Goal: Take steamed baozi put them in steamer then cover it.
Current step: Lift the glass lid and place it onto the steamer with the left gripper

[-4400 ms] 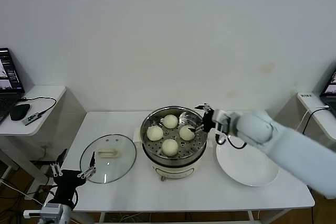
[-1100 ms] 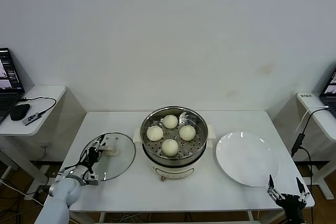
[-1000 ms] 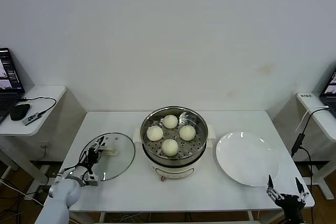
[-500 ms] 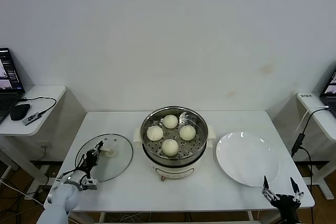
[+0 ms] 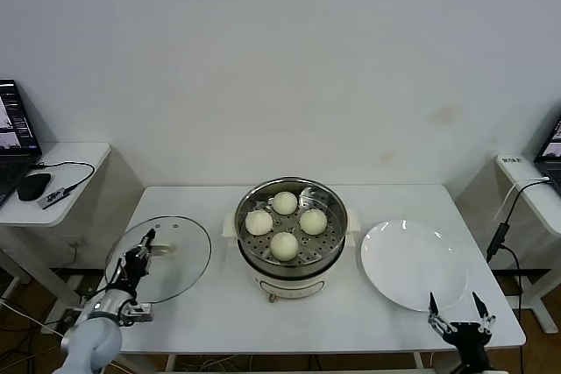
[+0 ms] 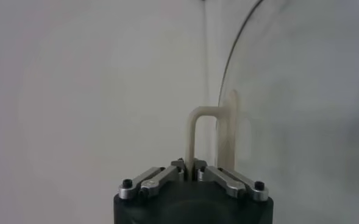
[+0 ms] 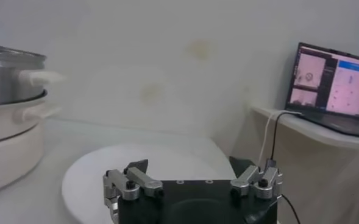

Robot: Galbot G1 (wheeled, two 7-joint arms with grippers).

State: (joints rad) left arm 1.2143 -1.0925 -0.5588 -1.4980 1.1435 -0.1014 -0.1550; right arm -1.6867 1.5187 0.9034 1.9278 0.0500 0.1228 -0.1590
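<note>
L pincer (image 5: 138, 259) at bench's front-left corner, clenched on the handle (image 5: 163, 249) of the cover (image 5: 159, 259). Cover is tilted, lifted off the bench (image 5: 219, 313), left of the steamer (image 5: 290, 236), not touching it. L wrist view: pincer (image 6: 192, 171) tips pinched together on the cream handle (image 6: 205, 135), glass of cover (image 6: 301, 109) standing edge-on beside it.

Steamer sits mid-bench, uncovered, steel pot on cream base w/ side handles. 4 baozi (image 5: 284, 245) on the perforated tray inside: one at back, one left, one right, one front, near each other, none stacked.

White plate (image 5: 414, 264) on bench right of steamer, just beside it, nothing on it.

R pincer (image 5: 456, 314) low at bench's front-right edge, below the plate, released, fingers spread wide, holding nothing. R wrist view: pincer (image 7: 193, 181) jaws apart, plate (image 7: 155, 167) just ahead, steamer (image 7: 11, 103) farther off at side, laptop (image 7: 334, 82) on a side table beyond.

Side table (image 5: 48, 172) on robot's left w/ laptop (image 5: 16, 124), mouse (image 5: 33, 186) and cable. Another side table (image 5: 530, 181) on right w/ cable hanging down.
</note>
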